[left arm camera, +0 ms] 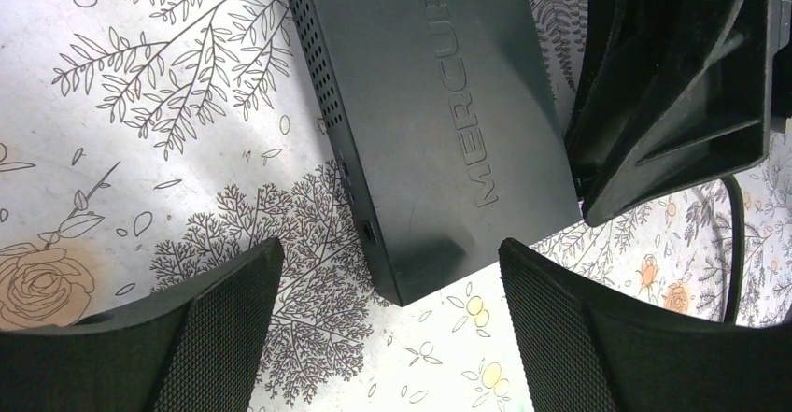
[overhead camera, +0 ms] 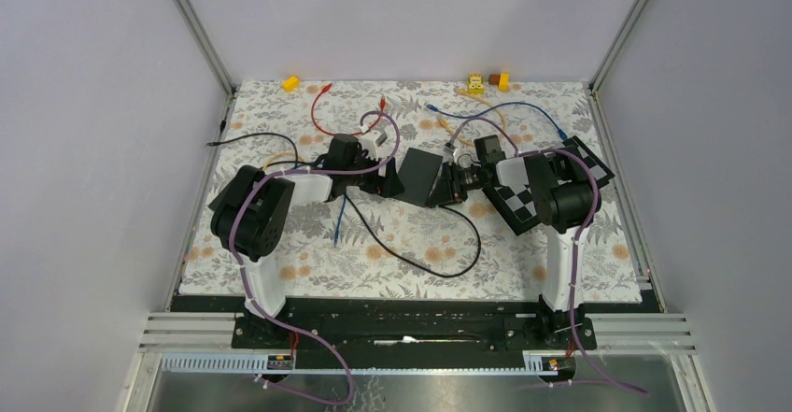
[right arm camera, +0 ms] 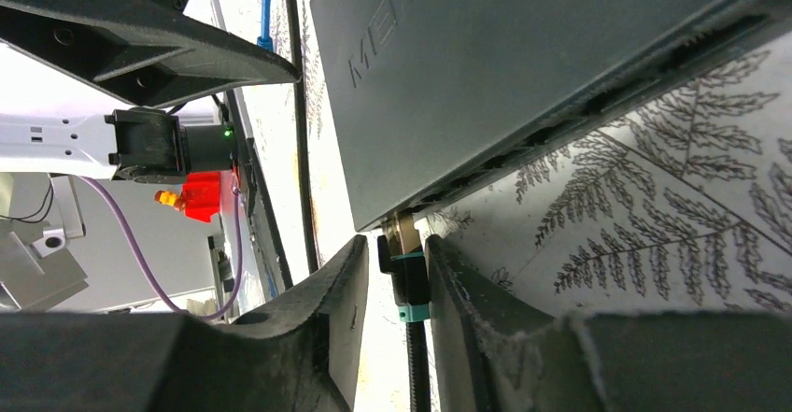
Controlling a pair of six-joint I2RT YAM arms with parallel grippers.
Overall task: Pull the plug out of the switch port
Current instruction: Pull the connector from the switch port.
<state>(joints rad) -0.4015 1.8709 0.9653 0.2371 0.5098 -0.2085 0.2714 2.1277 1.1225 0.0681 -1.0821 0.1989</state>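
Straddling the teal-collared plug [right arm camera: 408,286] at the black switch [right arm camera: 523,66], the right pincer [right arm camera: 396,246] stands narrowly apart; the left pincer [left arm camera: 388,248] is spread wide.

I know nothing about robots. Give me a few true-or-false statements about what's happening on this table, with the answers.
1. The black switch lies on a flowered cloth. True.
2. The left pincer is clamped on the switch. False: its jaws stand wide open and hold nothing.
3. The plug sits between the fingers of the right pincer. True.
4. The plug is already pulled free. False: it is still plugged into the switch.
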